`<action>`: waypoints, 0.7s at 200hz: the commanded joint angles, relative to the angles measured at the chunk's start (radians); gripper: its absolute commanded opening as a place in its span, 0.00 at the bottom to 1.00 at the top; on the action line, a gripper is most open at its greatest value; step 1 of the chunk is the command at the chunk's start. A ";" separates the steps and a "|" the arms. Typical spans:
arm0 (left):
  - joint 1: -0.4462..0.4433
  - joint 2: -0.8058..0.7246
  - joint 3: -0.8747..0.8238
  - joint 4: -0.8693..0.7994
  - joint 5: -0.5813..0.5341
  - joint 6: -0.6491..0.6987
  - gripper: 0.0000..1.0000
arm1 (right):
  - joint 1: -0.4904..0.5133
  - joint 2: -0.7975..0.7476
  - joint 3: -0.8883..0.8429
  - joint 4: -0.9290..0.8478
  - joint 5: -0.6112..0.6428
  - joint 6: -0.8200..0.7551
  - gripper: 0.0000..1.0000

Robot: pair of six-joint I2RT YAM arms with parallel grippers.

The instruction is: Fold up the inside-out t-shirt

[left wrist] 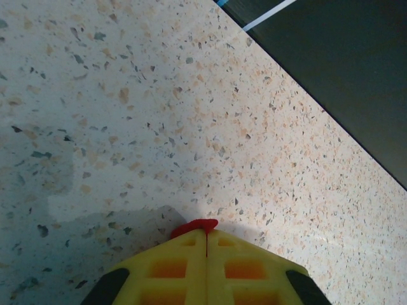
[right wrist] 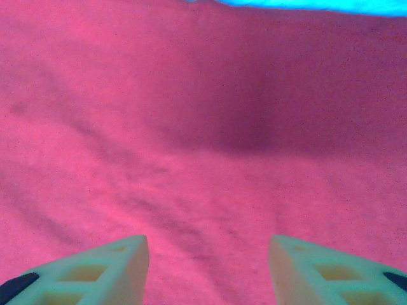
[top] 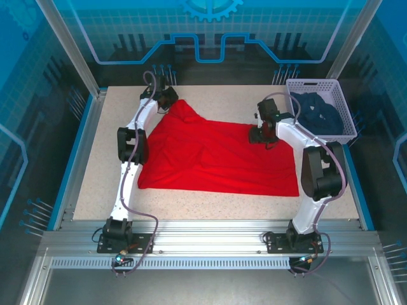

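At the far left corner of the table, the left gripper [left wrist: 205, 232] is clenched, its yellow jaws pressed together tip to tip on a small nub of the bright red soft cloth t-shirt [left wrist: 194, 225]. Just under and beyond that pinch the left wrist view shows the speckled beige stone-look table [left wrist: 159, 114], bare out to its far edge.

From above, the shirt's far left corner rises in a narrow peak to this gripper. The rest of the shirt lies spread flat across the middle of the table, with a plain red face up and its near edge running roughly straight from left to right.

Toward the far right edge of the shirt, the right gripper [right wrist: 208, 244] is released, its pale jaws standing well apart and pointing down at the red cloth. Soft creases and a dark shadow mark the cloth under it. Whether the tips touch the cloth I cannot tell.

Further right, in the far right corner, stands a white plastic lattice basket [top: 344, 117] holding a crumpled dark navy blue garment [top: 318, 112], apart from the shirt.
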 commanded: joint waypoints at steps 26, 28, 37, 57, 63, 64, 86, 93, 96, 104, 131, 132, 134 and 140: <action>0.001 -0.067 -0.010 0.043 -0.001 0.041 0.00 | -0.154 0.103 0.119 -0.063 0.069 0.077 0.53; 0.001 -0.069 -0.014 0.045 -0.002 0.041 0.00 | -0.157 0.111 0.126 -0.066 0.072 0.077 0.53; 0.002 -0.080 -0.028 0.051 -0.003 0.047 0.00 | -0.159 0.145 0.158 -0.083 0.095 0.080 0.53; 0.007 -0.092 -0.050 0.054 -0.001 0.053 0.00 | -0.159 0.227 0.236 -0.122 0.131 0.073 0.52; 0.008 -0.095 -0.056 0.053 0.003 0.053 0.00 | -0.158 0.252 0.261 -0.136 0.129 0.073 0.52; 0.009 -0.095 -0.057 0.054 0.002 0.053 0.00 | -0.158 0.256 0.267 -0.140 0.129 0.074 0.52; 0.018 -0.105 -0.074 0.054 0.005 0.057 0.00 | -0.146 0.341 0.357 -0.189 0.087 0.071 0.51; 0.020 -0.106 -0.077 0.054 0.005 0.060 0.00 | -0.141 0.365 0.383 -0.207 0.075 0.072 0.51; 0.020 -0.108 -0.078 0.054 0.004 0.062 0.00 | -0.138 0.374 0.393 -0.213 0.072 0.072 0.51; 0.023 -0.109 -0.084 0.055 0.005 0.064 0.00 | -0.130 0.396 0.416 -0.228 0.069 0.068 0.51; 0.035 -0.118 -0.101 0.056 0.004 0.072 0.00 | -0.106 0.462 0.488 -0.271 0.068 0.064 0.50; 0.036 -0.118 -0.100 0.056 0.004 0.073 0.00 | -0.105 0.463 0.490 -0.272 0.068 0.063 0.50; 0.037 -0.117 -0.102 0.058 0.004 0.072 0.00 | -0.104 0.468 0.494 -0.274 0.066 0.063 0.50; 0.040 -0.117 -0.105 0.058 0.005 0.076 0.00 | -0.100 0.478 0.506 -0.280 0.065 0.062 0.50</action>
